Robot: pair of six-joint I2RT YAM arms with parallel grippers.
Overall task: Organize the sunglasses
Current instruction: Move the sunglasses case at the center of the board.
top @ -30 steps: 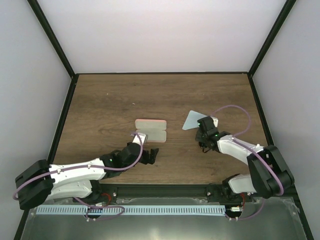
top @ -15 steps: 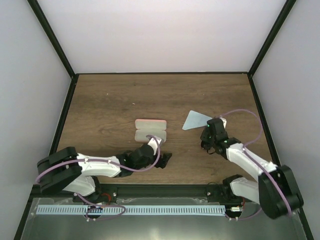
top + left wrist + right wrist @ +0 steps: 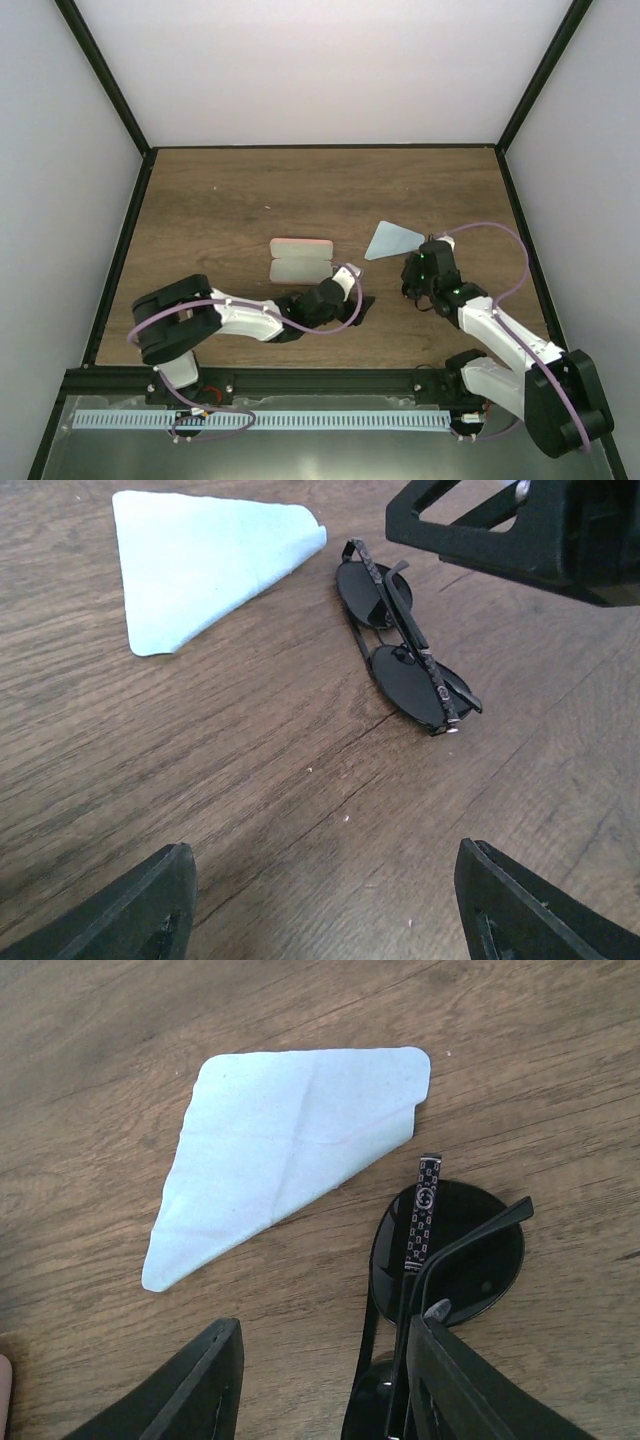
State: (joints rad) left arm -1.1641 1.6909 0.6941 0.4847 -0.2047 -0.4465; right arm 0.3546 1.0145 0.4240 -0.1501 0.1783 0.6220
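The sunglasses (image 3: 405,650) lie folded, ready to stow I guess; right tool (image 3: 325,1380) hangs spread wide over them for a grab, left tool (image 3: 318,905) wide, empty.

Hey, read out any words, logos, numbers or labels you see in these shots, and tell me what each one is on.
No readable word or number shows in any view.
On one temple arm of the sunglasses: a small round emblem in a checked pattern, too small to read as letters.
The light blue cloth and the pink case: no print visible.
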